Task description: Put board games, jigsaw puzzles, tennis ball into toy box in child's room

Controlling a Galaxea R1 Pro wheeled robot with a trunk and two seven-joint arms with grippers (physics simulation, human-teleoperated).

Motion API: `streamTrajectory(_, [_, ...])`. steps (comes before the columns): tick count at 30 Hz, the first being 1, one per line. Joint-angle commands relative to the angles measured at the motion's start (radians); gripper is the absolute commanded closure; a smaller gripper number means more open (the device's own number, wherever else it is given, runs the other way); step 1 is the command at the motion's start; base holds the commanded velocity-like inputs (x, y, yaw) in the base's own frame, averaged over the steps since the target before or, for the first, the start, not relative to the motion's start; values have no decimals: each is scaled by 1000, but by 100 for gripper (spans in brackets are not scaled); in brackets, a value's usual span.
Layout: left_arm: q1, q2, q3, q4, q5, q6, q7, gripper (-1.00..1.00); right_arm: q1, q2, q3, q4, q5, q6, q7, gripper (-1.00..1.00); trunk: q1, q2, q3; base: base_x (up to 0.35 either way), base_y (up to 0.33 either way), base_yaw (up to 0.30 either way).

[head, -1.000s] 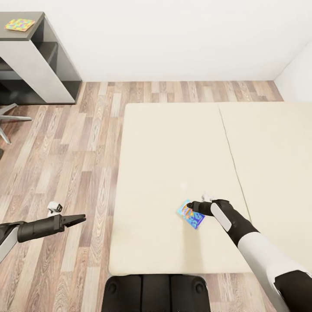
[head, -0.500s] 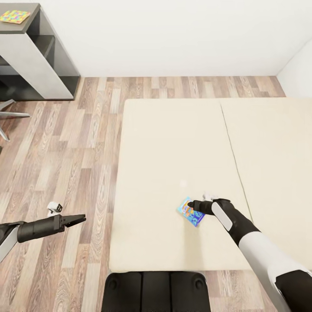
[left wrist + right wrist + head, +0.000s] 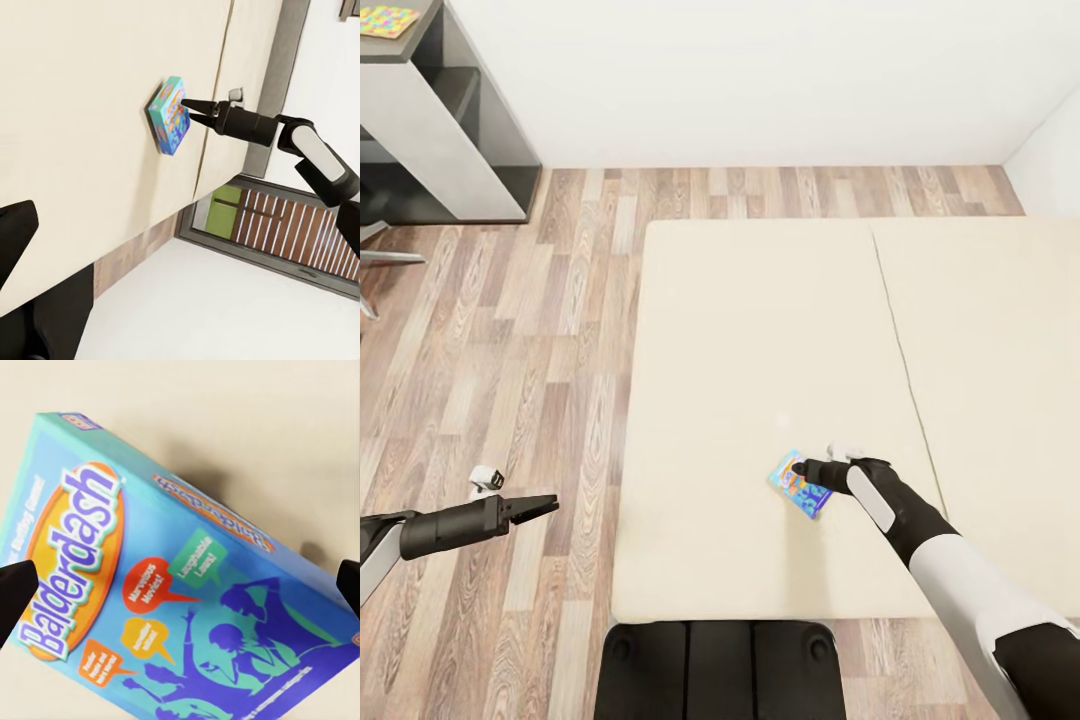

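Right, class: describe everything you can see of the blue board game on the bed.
The board game is a flat rectangular box, seemingly printed card, turquoise-blue with an orange oval reading "Balderdash", coloured speech bubbles and purple cartoon silhouettes. It is closed and sits on the cream bed, towards its near edge, turned askew to the edges. In the left wrist view it appears to lie flat on the mattress. The right gripper sits at its far edge, fingertips either side; whether they grip is unclear.
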Motion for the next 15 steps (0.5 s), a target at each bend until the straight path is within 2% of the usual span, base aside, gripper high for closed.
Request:
streamTrajectory(1, [-1,1,-3,0,7,9,0,-100,-1,-1,6,-1,-10,2,-8,-100,1,-2,-1,0,0,0])
streamTrajectory(15, [-1,1,-4,0,6,9,0,-100,0,5,16,0,-9,2,-8,-100,1,-2,-14,0,0,0])
